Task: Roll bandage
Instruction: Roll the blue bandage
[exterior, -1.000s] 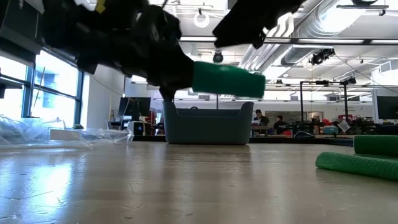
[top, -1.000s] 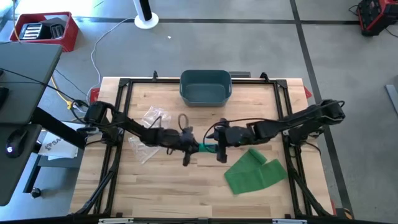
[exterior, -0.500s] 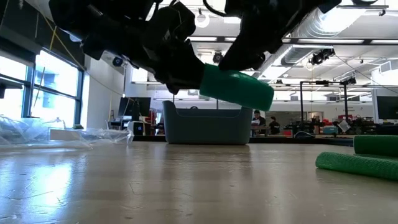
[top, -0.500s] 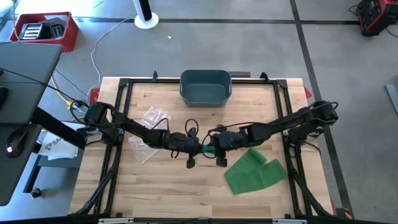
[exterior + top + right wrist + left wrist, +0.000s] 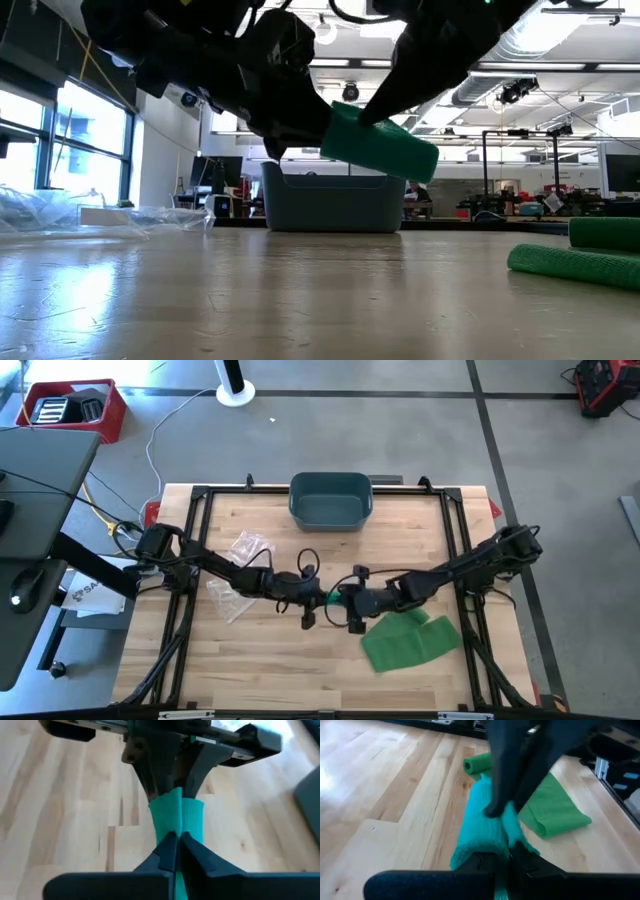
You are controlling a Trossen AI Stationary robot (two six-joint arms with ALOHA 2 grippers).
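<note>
Wooden bench (image 5: 290,660): we note a blue-grey tub (image 5: 331,500), crumpled clear plastic wrap (image 5: 238,573), and a loose green bandage (image 5: 408,637).

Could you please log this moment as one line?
left gripper: shut on bandage roll | right gripper: shut on its side | roll: held above table

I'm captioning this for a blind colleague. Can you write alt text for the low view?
Two dark robot tools, the left tool and the right tool, both pinch a rolled green bandage in the air above a wooden table. A grey bin stands behind, and a loose green bandage lies at right.
</note>
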